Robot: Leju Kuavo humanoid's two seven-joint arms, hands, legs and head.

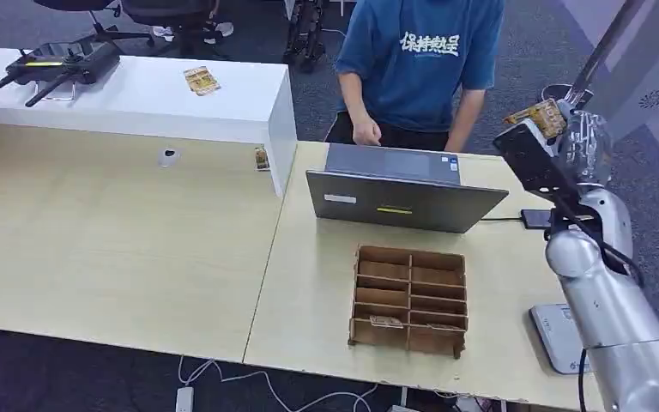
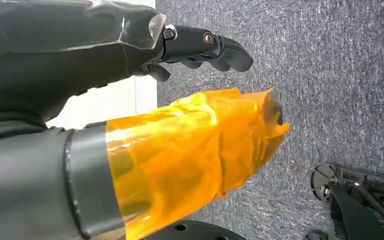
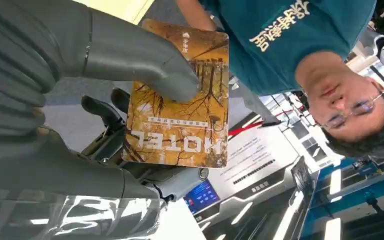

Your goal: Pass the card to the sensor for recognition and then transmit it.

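One hotel card (image 3: 180, 105) in the raised right hand (image 3: 80, 85), thumb on top

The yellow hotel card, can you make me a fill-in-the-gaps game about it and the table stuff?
1. The right robot hand holds a yellow ____ printed HOTEL.
2. The brown wooden divided box sits in front of the grey ____.
3. The person behind the light wooden table wears a ____ T-shirt.

Missing words: card; laptop; blue

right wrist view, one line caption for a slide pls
Right hand pinches a yellow hotel card, raised toward a person in a teal shirt.
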